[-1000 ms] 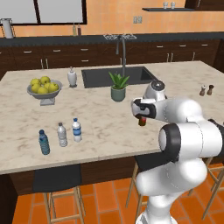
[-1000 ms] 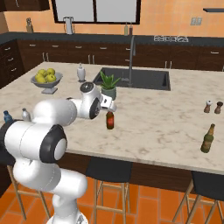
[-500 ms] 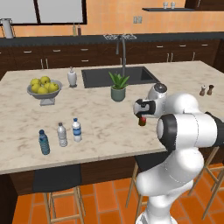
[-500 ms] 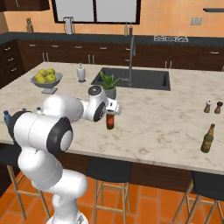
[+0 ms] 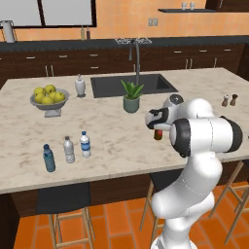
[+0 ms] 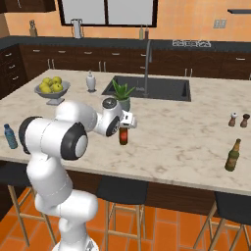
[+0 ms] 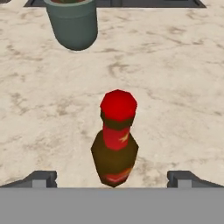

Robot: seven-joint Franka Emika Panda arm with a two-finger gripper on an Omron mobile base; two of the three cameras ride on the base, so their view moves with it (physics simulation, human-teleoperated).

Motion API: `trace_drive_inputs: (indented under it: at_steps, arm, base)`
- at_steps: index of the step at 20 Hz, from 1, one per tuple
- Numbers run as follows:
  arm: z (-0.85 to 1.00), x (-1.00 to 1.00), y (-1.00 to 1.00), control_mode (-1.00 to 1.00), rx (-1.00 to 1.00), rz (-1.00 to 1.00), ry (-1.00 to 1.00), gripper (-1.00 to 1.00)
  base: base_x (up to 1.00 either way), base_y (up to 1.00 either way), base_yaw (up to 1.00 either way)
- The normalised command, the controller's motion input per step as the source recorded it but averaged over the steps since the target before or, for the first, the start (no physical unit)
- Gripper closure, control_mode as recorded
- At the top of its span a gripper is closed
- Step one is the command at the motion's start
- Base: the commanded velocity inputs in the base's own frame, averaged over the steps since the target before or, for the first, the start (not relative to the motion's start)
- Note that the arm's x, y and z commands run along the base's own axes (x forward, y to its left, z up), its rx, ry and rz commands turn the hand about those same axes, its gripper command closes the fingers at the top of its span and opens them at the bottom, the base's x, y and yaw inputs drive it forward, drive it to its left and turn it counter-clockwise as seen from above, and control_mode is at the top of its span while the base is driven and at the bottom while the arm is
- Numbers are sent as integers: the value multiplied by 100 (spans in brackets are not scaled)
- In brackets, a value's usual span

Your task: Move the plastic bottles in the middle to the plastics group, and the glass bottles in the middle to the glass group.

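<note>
From the hand view, the gripper (image 7: 112, 177) stood wide open, its dark fingertips (image 7: 40, 178) flanking the red-brown bottle (image 7: 114, 144) without touching it; the bottle stood upright on the mottled beige marble counter (image 7: 175, 87), a faceted red cap above a bulging dark body with a red label, and a smooth grey-green pot (image 7: 72, 22) stood beyond it. The right base view added the olive-brown bottle (image 6: 233, 155) near the counter's front edge, well apart from the two tiny bottles (image 6: 239, 119). The left base view revealed the labelled plastic bottle (image 5: 85, 144) just beside the greyish bottle (image 5: 69, 149) and blue bottle (image 5: 48, 158), plus a bowl of yellow fruit (image 5: 47, 97).
</note>
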Motion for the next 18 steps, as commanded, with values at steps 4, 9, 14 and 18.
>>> trace_drive_inputs:
  at_steps: [4,9,14,18]
  arm:
    - [-12,16,0,-100,0,3,0,-100]
    - [-16,17,0,-100,0,3,0,-100]
    - [-14,12,0,-100,0,2,0,-100]
    - [-2,14,0,-100,0,2,0,-100]
  base:
    - [0,0,0]
    - [0,0,0]
    - [0,0,0]
    - [0,0,0]
